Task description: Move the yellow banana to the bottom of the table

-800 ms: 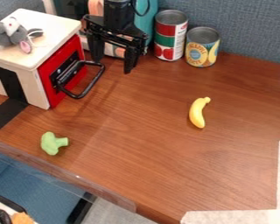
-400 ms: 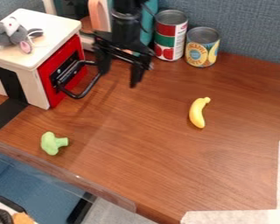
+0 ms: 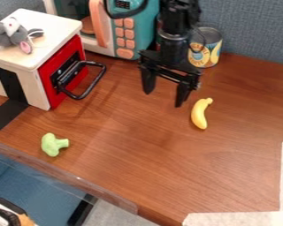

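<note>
Black gripper (image 3: 164, 99), fingers spread apart, hung over the brown table (image 3: 144, 165), apparently above its surface! Just beside it, right and slightly lower in view, lay the yellow banana (image 3: 199, 115); behind stood a can (image 3: 212, 52), and well apart, lower left, green broccoli (image 3: 51, 145).

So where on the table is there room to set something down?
Bare wood lies between the broccoli and the banana, and below the banana down to the pale tape. The back is crowded: toy microwave, can, and the gripper hanging in front. At left, a handle juts out.
</note>
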`<state>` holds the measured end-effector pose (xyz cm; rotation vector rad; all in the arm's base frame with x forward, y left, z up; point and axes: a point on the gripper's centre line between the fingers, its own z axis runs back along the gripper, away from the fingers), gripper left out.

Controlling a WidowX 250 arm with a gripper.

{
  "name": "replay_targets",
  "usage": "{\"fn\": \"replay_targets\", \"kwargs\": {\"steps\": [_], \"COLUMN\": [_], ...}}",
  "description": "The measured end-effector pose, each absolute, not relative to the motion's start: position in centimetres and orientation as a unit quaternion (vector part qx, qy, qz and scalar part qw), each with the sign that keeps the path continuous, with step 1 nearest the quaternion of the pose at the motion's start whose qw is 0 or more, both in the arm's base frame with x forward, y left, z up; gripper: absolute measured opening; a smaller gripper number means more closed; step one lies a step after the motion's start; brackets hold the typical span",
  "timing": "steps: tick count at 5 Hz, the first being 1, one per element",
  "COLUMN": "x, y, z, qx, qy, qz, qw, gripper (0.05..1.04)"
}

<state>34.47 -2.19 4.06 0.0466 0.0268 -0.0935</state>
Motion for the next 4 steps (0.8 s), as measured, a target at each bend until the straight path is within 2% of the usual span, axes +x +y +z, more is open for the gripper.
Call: {"fn": "replay_targets", "kwargs": {"steps": [2,3,4], "x": [36.1,37.2,38.0], "y": [-4.2,-5.4,-5.8], "z": [0.9,0.5,-0.1], "qx": [0.023,0.017,0.022], "qy": [0.004,-0.032,-0.039], "qz": [-0.009,-0.008,0.0], "qw": [1.0,0.999,0.999], "gripper": [1.0,1.0,0.964]}}
